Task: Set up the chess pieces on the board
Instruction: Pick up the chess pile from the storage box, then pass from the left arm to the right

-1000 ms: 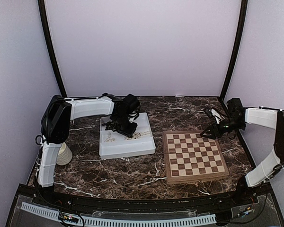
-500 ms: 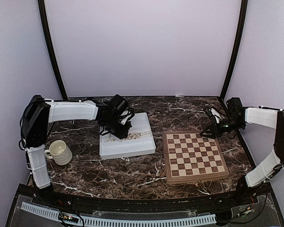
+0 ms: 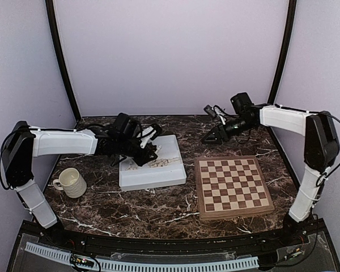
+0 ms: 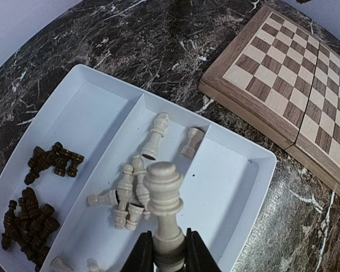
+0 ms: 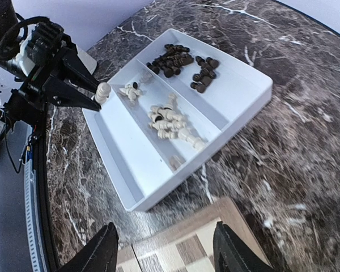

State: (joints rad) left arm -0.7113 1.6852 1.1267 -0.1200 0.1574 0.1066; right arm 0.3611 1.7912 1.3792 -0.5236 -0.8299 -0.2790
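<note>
Your right hand (image 3: 214, 135) has swung from the board's (image 3: 232, 187) right edge to beyond its far side, spread apart and empty. Your left hand (image 4: 169, 249), pulled back over the tray (image 4: 232, 187), is clamped on one cream piece (image 4: 163, 190). That board stands bare; all other pieces (image 4: 124, 195) lie in the tray.

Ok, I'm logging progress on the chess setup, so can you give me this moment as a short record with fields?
left gripper: shut on a cream piece, above the tray
right gripper: open, raised near the board's far edge
board: no pieces on it
tray contents: dark pieces and cream pieces lying loose
mug: left of the tray
</note>
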